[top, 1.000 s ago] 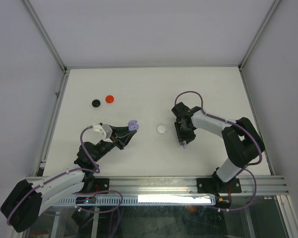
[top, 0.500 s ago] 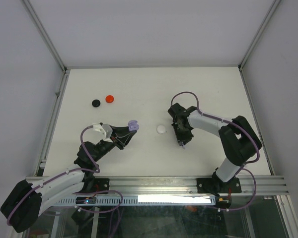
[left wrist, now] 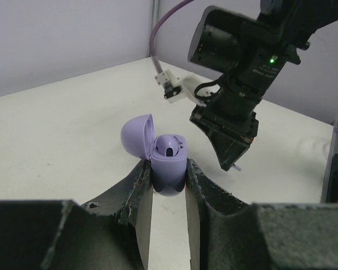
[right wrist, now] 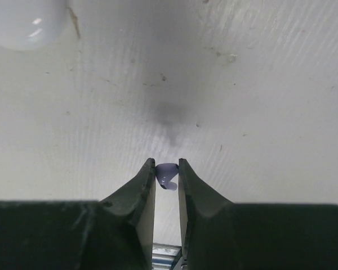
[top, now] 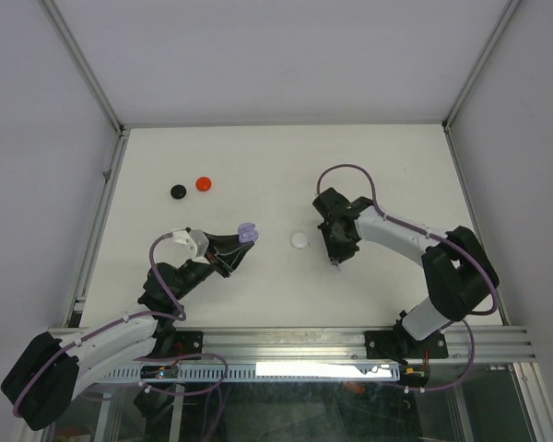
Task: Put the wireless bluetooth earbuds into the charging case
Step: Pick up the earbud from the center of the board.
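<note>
No legible text or markings.

- The bench (top: 258, 152) is showing plain white, with faint grey specks and scuffs appearing in the right wrist view.
- The charging case (left wrist: 168, 163) is showing lilac on lid and body alike, with one dark spot in its open top.
- The earbud (right wrist: 167, 175) is showing the same pale lilac.
- The left gripper (left wrist: 168, 170) and the right gripper (right wrist: 167, 166) are both showing matte black.
- The arms (top: 401, 235) are showing white links and black joints, and purple cables (top: 346, 173) are looping over them.
- A green light (left wrist: 270, 59) is glowing on the right arm's black housing.
- Toward the bench's far left corner, a black disc (top: 177, 191) and a red disc (top: 203, 183) are standing out.
- Mid-bench, a glossy white dome (top: 300, 239) is almost blending into the surface.
</note>
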Controlling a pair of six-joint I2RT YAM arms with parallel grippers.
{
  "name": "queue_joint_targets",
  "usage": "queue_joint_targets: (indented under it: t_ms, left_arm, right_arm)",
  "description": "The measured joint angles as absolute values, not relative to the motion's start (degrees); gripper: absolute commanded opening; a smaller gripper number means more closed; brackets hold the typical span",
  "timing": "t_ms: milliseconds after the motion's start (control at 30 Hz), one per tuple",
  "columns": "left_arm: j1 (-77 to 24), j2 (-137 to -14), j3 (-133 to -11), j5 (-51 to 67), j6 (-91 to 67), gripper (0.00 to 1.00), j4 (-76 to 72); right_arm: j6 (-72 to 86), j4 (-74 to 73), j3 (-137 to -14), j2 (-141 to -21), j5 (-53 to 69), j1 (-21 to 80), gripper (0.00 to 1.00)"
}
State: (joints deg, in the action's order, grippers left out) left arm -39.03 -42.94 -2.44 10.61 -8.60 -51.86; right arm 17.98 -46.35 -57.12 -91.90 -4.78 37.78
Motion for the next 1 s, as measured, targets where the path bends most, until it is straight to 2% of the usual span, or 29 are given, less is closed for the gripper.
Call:
queue_joint_targets:
  t_ms: [467,833,1000]
  left_arm:
    - [-39.0,-44.6,-3.8,11.5,-6.7,0.02,-57.8]
    - [-39.0,-47.8,-6.9,14.8,-5.0,0.04,-60.5]
    - [-39.0,-48.5,-7.7,16.5,-4.4,0.04,-61.2]
  right_arm:
    - [18.6,-38.0,-61.5,-71.7,-4.1,40.1,0.1]
    - [21.6,-19.8,-57.7,-59.8,1.5,44.3,0.09]
    - [23.0,-12.6,-56.4,-58.7,5.3,45.9,0.09]
